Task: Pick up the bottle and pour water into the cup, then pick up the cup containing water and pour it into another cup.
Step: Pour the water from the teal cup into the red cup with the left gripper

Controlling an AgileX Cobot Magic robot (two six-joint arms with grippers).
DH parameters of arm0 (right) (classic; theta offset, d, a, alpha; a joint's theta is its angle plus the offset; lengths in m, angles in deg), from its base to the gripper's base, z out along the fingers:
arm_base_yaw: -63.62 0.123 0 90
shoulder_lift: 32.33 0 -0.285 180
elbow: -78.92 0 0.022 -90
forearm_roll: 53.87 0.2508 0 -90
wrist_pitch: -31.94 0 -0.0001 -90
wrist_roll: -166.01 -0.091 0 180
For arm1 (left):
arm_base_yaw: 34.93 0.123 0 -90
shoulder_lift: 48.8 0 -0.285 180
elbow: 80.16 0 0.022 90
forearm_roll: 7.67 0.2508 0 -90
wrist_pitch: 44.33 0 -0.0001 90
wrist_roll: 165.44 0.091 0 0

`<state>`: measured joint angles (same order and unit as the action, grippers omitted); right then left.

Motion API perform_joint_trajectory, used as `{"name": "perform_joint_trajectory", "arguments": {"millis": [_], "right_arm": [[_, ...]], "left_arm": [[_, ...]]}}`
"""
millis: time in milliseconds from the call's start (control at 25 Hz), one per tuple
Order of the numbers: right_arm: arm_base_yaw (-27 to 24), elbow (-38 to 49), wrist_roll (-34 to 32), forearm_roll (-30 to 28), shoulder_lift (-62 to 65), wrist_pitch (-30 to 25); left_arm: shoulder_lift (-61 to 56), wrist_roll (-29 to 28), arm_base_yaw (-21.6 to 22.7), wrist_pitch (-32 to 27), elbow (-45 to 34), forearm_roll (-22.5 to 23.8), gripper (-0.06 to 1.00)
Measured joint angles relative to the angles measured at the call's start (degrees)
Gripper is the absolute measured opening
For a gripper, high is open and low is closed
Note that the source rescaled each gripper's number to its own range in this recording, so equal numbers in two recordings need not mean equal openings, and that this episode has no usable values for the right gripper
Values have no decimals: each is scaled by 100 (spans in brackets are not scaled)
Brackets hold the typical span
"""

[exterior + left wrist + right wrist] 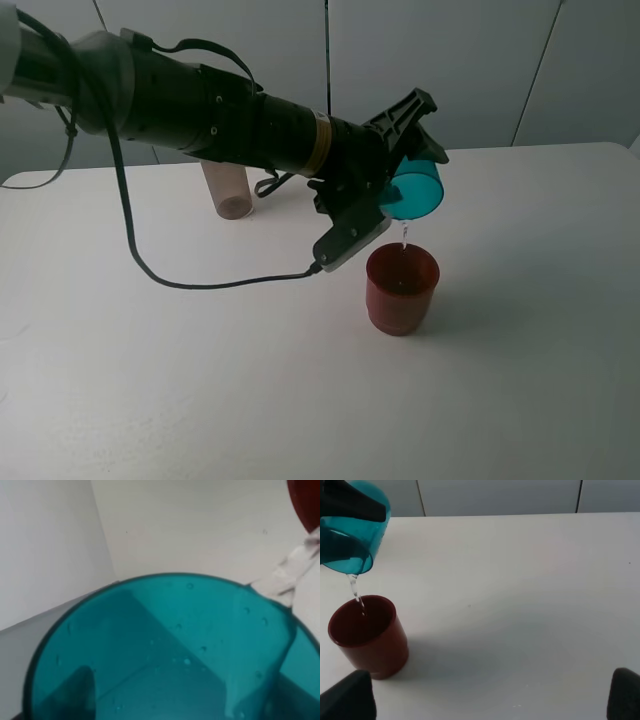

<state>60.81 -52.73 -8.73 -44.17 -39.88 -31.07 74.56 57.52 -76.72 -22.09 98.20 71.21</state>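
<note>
While left end effector [412, 150] grips tilted teal cup [415, 190], water trickles into red cup [401, 292].

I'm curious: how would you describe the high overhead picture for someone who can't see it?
A black robot arm's tool tips a teal cup, pouring a thin stream of water into a dark red cup standing on a white table. A smoky bottle stands behind the arm.

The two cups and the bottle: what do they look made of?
The teal cup, tipped in the left gripper: glossy see-through plastic, seemingly; droplets show through its wall. The red cup: darker translucent plastic, smooth, probably. The bottle: smoky translucent plastic, likely, though partly hidden behind the arm.
</note>
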Motion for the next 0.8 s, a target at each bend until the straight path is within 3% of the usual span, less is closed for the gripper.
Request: {"name": "perform_joint_trajectory", "arguments": {"millis": [800], "right_arm": [[0,0,0,0,0,0]], "left_arm": [[0,625,0,515,0,-52,8]]}}
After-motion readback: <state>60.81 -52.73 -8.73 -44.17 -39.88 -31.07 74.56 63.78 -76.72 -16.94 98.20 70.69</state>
